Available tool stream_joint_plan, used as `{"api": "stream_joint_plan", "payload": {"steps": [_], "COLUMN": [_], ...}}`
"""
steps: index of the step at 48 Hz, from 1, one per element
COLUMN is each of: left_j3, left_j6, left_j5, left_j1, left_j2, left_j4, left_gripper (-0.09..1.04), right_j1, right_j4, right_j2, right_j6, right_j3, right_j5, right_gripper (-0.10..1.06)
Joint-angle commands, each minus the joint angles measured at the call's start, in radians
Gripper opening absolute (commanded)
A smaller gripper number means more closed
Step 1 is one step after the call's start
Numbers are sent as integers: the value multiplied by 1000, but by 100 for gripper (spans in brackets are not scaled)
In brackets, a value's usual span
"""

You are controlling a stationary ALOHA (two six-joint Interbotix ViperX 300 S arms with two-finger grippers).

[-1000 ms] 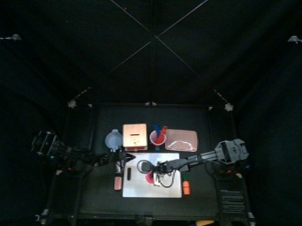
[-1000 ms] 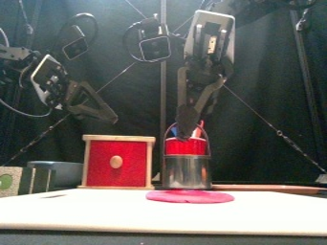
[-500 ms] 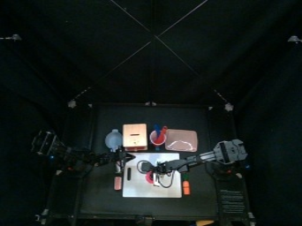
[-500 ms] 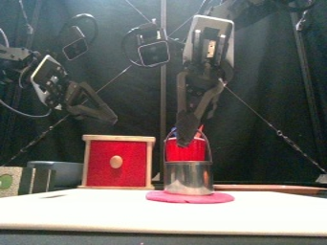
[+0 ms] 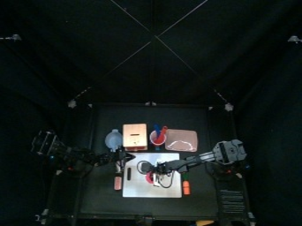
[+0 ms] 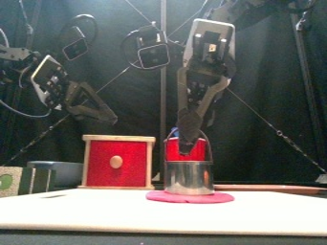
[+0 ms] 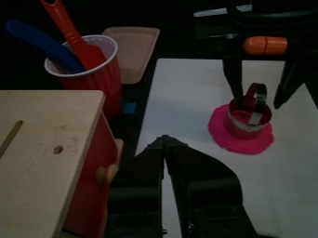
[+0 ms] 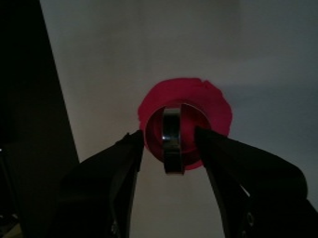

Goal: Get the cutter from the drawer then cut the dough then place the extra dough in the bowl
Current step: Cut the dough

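Nearest me, the white board (image 6: 163,212) on the desk. Pink dough (image 6: 189,197) lies flat on it, with the metal cutter (image 6: 188,175) standing upright in the dough's middle.

Right claw (image 6: 188,136) hangs directly over the cutter. Its jaws are apart, one on each side of the wire handle, gripping nothing that I can see.

Risks, my judgement:
- If the claw closes off-centre, the cutter tips and smears the cut.
- If it lifts, the dough may stick and ride up with the cutter.
- Red cup (image 6: 188,150) stands close behind, so a backward swing could knock it.

Left claw (image 7: 165,153) looks together and empty, near the wooden box (image 6: 118,161). Bowl (image 5: 113,139) sits left of the box, well apart from the dough.
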Motion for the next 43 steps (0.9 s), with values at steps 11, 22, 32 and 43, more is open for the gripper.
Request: {"api": "stream_joint_plan", "payload": {"steps": [11,22,32,43], "left_j3": [-40,-64,-100,-140], "left_j6": [3,2,0,-2], "left_j5": [-46,-46,-46,-92], "left_j1": [-23,-49,-54,-57], "left_j2": [-11,2,14,46], "left_j4": [58,103,106,107], "left_gripper": [47,54,72,73], "right_j1": [12,21,15,-25], "right_j4": [-54,-94,-98,-130], "right_j2": [-104,-242,-388,-489], "right_j6": [2,3,0,-8], "right_j3": [2,143,357,600], "right_j5": [-32,-198,-517,-861], "right_gripper": [92,91,91,90]}}
